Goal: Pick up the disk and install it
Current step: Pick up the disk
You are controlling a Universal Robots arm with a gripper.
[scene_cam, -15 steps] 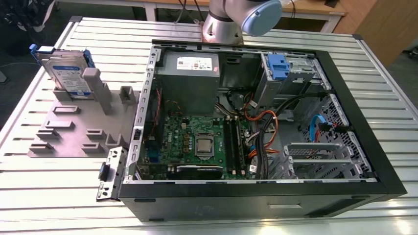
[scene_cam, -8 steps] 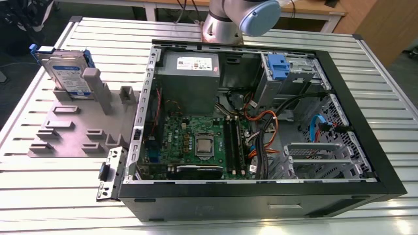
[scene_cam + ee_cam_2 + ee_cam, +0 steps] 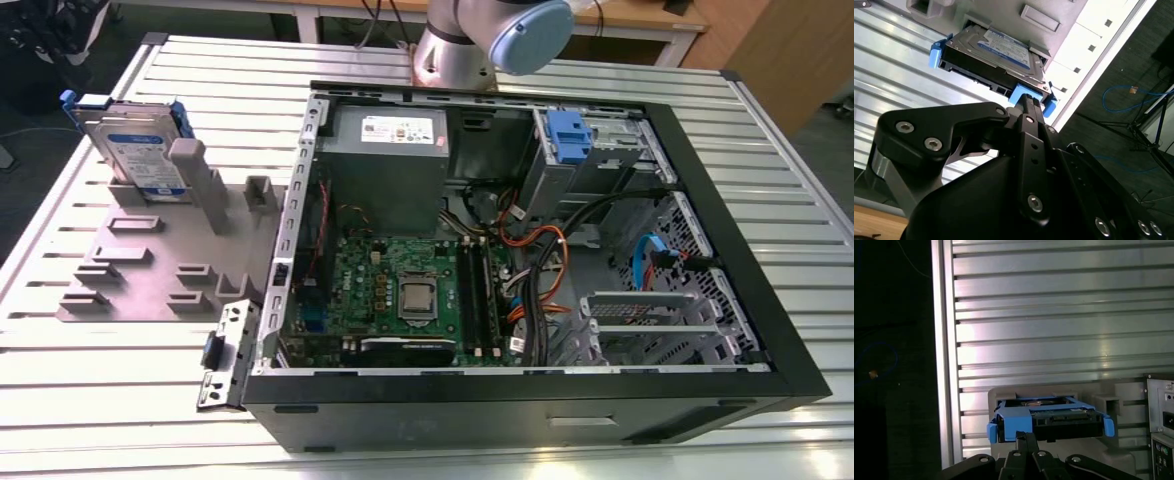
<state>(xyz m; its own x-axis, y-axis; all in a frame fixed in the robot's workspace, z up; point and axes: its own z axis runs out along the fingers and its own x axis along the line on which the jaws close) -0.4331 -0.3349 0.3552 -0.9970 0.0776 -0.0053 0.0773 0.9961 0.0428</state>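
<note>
Upright, disk (image 3: 134, 150) standing on end in holder (image 3: 147, 270), handle uppermost

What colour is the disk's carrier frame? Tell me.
Blue; the disk's carrier frame shows best in the second wrist view.

Upper left of the exterior view: disk (image 3: 134, 145) on edge in holder (image 3: 134, 270), open air above it, a strip of table (image 3: 54, 400) at the exterior view's left. Tall post (image 3: 187, 170) stands just beside its right face (tight there). Case (image 3: 747, 300) lies open on top; cables (image 3: 547, 240) cross its middle. Cage (image 3: 621, 150), upper right, holds a blue-tabbed drive (image 3: 567, 135).
</note>
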